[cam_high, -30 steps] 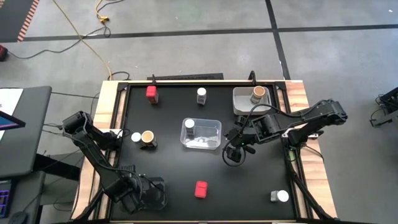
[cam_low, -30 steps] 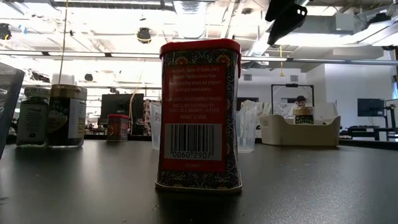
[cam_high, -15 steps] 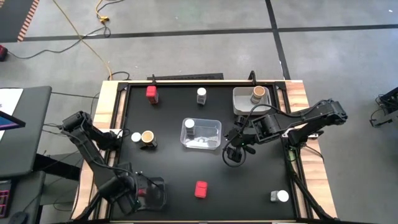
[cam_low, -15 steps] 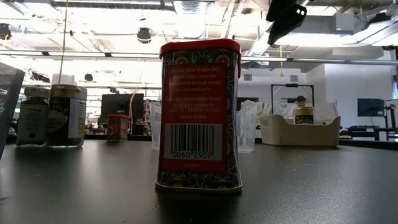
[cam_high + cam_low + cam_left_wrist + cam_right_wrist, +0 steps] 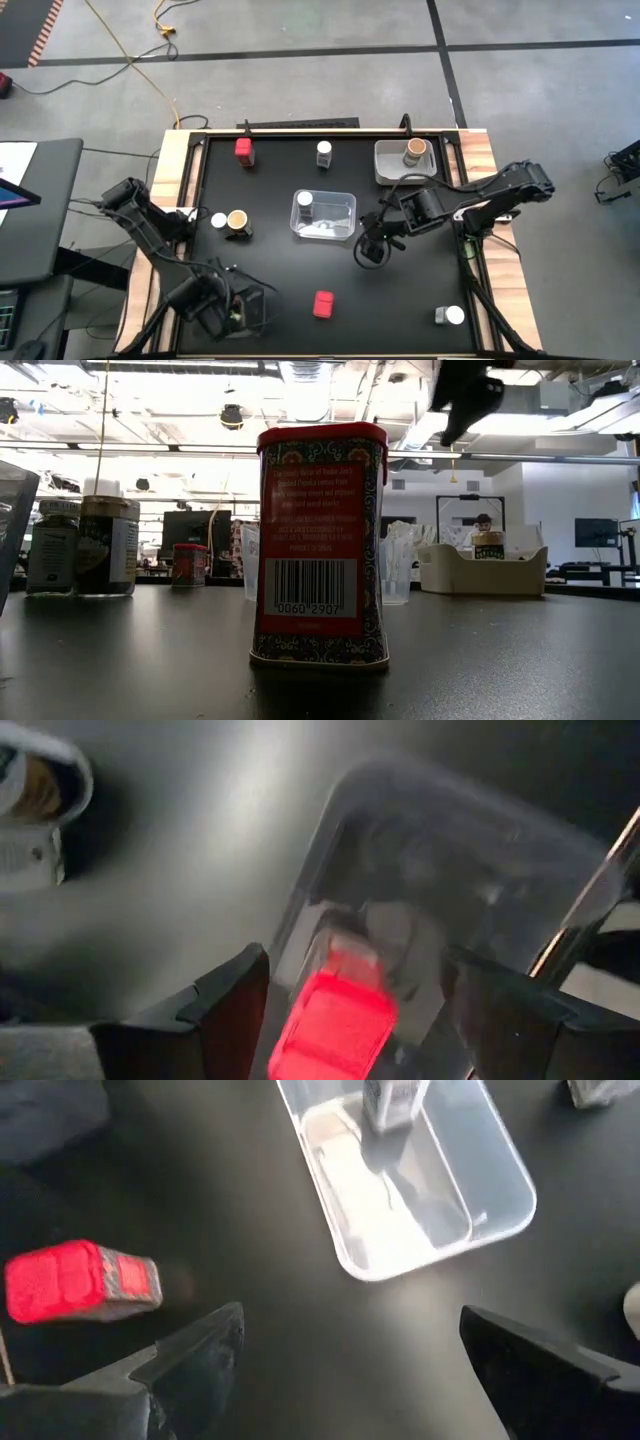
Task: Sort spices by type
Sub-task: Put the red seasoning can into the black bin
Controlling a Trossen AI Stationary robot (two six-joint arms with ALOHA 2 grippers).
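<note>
Surface [image 5: 280,270] is black with wooden side rails. My left hand [image 5: 232,308] sits at the near left corner; through its wrist camera I see a red box [image 5: 335,1010] between the fingers [image 5: 225,1010], inside a clear tray [image 5: 450,860], but I cannot tell whether they grip it. By the left edge, a white-lidded jar [image 5: 218,220] stands just beside a tan jar [image 5: 237,221]. At the far edge, left of middle, stands a red tin [image 5: 243,149]; near the middle of that edge, another white-lidded jar [image 5: 324,152]. In the surface's centre lies a clear bin [image 5: 341,215] with a white-lidded jar [image 5: 304,201] in its left end. Near the near edge, a red box [image 5: 322,304] stands alone, large in the low view [image 5: 321,545]. My right hand [image 5: 370,246], fingers [image 5: 185,1360] spread wide and holding nothing, hovers just right of the clear bin. A grey tray [image 5: 390,165] at the far right corner holds a tan jar [image 5: 415,150]. One white-lidded jar [image 5: 453,315] stands at the near right corner.
</note>
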